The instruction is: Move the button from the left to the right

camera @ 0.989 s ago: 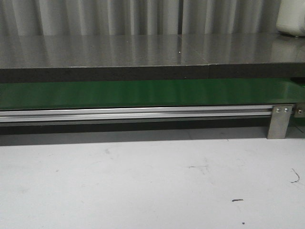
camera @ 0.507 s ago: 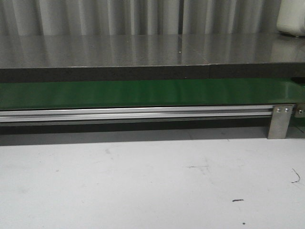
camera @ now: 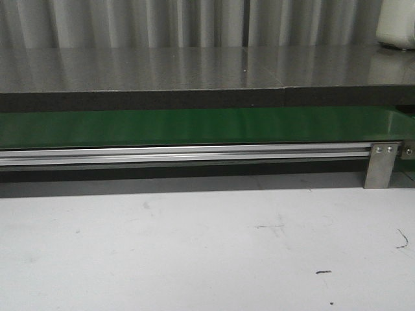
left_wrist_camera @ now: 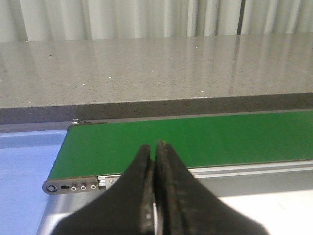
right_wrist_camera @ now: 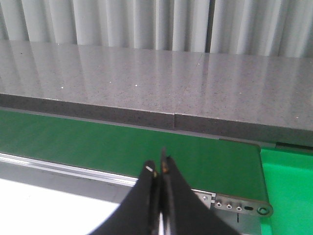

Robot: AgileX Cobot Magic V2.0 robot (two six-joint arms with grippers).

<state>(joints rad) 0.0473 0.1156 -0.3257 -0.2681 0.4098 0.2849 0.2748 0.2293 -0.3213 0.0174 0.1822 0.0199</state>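
The button is not in any view. The green belt (camera: 194, 127) runs across the front view, bare along its whole visible length. It also shows in the left wrist view (left_wrist_camera: 195, 139) and in the right wrist view (right_wrist_camera: 98, 142), bare in both. My left gripper (left_wrist_camera: 152, 147) is shut and empty, held over the belt's near rail close to the belt's left end. My right gripper (right_wrist_camera: 157, 166) is shut and empty, held over the near rail close to the belt's right end. Neither gripper shows in the front view.
A grey stone counter (camera: 194, 68) lies behind the belt. An aluminium rail (camera: 181, 154) with a bracket (camera: 380, 165) fronts it. A blue bin (left_wrist_camera: 24, 166) sits off the belt's left end, a green bin (right_wrist_camera: 288, 191) off its right end. A white object (camera: 397, 26) stands at the back right.
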